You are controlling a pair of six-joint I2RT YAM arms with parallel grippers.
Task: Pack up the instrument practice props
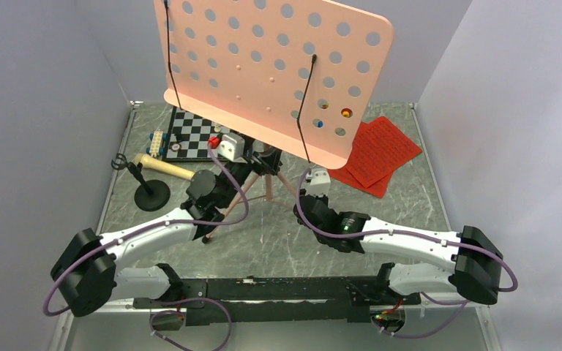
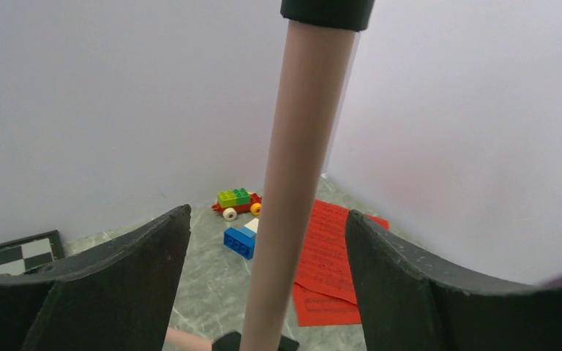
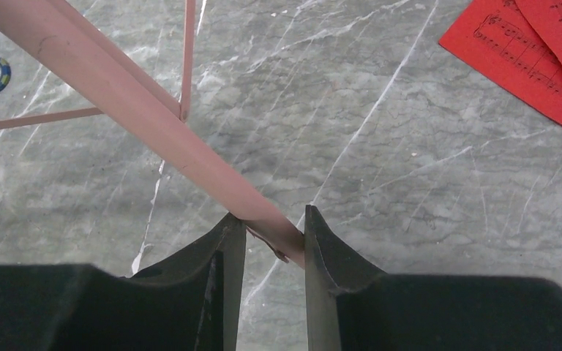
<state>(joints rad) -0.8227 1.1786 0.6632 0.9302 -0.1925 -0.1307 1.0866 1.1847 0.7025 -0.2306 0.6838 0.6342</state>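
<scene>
The music stand [image 1: 263, 66] is coloured pale pink and patterned with rows of round holes. The sheet-music pages [image 1: 377, 150] are red, printed with dark notation. The chessboard [image 1: 194, 131] is chequered black and white. The desk [image 1: 278, 238] is marbled grey, veined white. The microphone [image 1: 162, 168] is black.

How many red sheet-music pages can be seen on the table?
2. The red sheet-music pages overlap at the far right of the table, beside the pink music stand: one on top, one showing at the near edge. More may be hidden beneath.
</scene>
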